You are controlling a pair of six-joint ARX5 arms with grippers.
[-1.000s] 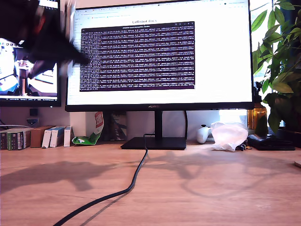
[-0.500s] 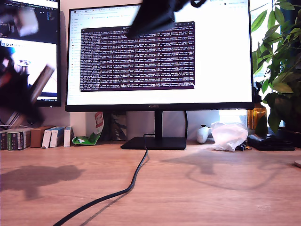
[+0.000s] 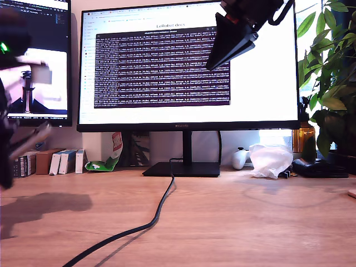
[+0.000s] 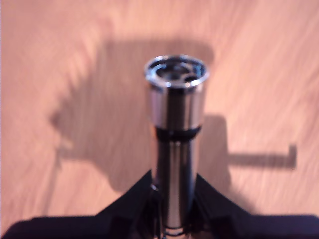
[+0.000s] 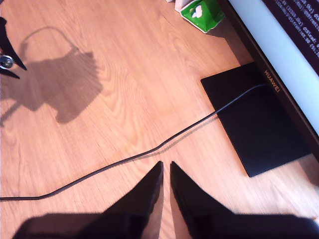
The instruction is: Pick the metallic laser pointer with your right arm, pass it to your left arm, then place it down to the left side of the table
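Note:
The metallic laser pointer (image 4: 175, 109) is a shiny silver cylinder with a dark open lens end. My first gripper (image 4: 172, 181) is shut on its lower body and holds it above the wooden table (image 4: 60, 59), where its shadow falls. In the exterior view this arm is a blurred dark shape (image 3: 14, 144) at the exterior view's left, a little above the table (image 3: 250, 222). My second gripper (image 5: 165, 165) is shut with nothing in it. It hangs high before the monitor, at the exterior view's upper right (image 3: 214, 62). Its wrist view shows the pointer's tip (image 5: 6, 60) far off.
A black cable (image 3: 150, 222) runs from the monitor stand (image 3: 182, 168) across the table toward the front. A green carton (image 3: 103, 164) and small boxes (image 3: 58, 161) line the back. A plastic bag (image 3: 271, 160), white controller (image 3: 240, 158) and plant (image 3: 331, 83) stand at the exterior view's right.
The arm with the pointer has dropped from the exterior view's upper left to just above the table. The other arm has swung away to the upper right, so the two are far apart.

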